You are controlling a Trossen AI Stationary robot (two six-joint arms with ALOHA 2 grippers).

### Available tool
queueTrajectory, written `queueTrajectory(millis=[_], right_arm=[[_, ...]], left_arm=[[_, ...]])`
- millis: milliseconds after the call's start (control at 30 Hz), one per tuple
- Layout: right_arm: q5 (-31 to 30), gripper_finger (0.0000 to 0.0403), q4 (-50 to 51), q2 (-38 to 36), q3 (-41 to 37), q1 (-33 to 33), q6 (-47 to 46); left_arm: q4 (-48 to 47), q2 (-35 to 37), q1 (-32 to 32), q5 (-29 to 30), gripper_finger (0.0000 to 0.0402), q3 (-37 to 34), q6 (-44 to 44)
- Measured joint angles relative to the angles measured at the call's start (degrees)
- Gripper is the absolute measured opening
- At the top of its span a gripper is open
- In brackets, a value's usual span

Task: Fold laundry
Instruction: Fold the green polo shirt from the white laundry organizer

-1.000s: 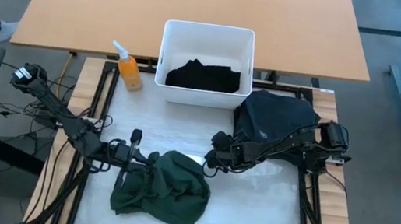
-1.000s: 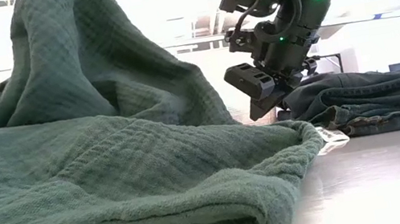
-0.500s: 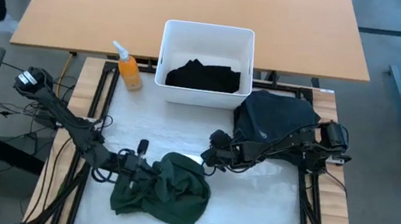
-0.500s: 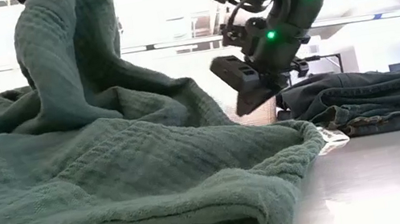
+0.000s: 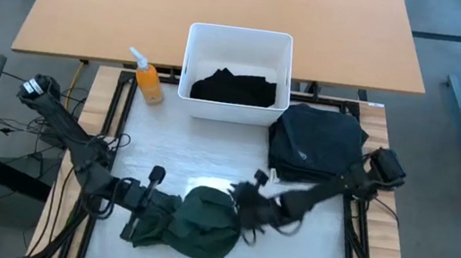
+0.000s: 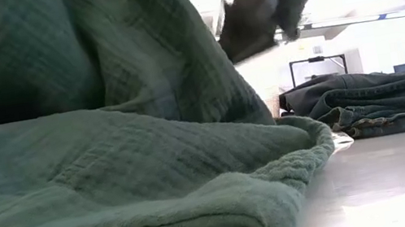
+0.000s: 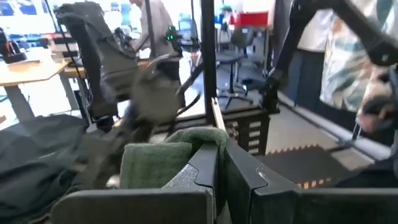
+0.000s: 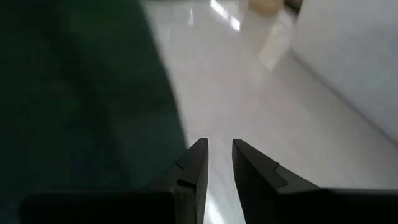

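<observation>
Green garment (image 5: 195,223) bunched on bench (image 5: 208,158), well below bin (image 5: 242,36). Left claw (image 5: 167,208) clamped on its left side; right claw (image 5: 242,210) at its right edge, fingers narrowly apart.

- High view: slanting down over the whole table (image 5: 208,158).
- Low view: at tabletop level, very near the green garment (image 6: 113,170).
- Left wrist view: close over its fingers (image 7: 205,171), facing the room.
- Right wrist view: close above the tabletop.
- High and low views share the green garment, at 6 o'clock.
</observation>
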State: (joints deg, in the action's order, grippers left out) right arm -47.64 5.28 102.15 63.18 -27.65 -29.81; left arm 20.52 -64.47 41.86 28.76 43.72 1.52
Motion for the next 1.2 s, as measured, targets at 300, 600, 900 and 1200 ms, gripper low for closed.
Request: queueTrajectory(millis=[300, 600, 900, 1200], right_arm=[[-1.7, 0.0101, 0.39, 0.15, 1.62, -15.14, 0.3], [3.38, 0.0136, 2.09, 0.31, 1.61, -14.91, -12.63], [11.55, 0.0247, 9.34, 4.14, 1.57, -8.58, -22.73], [13.03, 0.0235, 9.83, 11.37, 1.66, -6.89, -29.46]], left_arm=[[-7.98, 0.0, 1.35, 3.58, 0.0, 0.99, -6.76], [-8.09, 0.0, 1.34, 3.63, 0.0, 0.97, -6.61], [-8.31, -0.37, 1.72, 3.45, 0.0, 0.97, -8.06], [-9.73, -0.37, 1.99, 3.41, 0.0, 0.95, -8.32]])
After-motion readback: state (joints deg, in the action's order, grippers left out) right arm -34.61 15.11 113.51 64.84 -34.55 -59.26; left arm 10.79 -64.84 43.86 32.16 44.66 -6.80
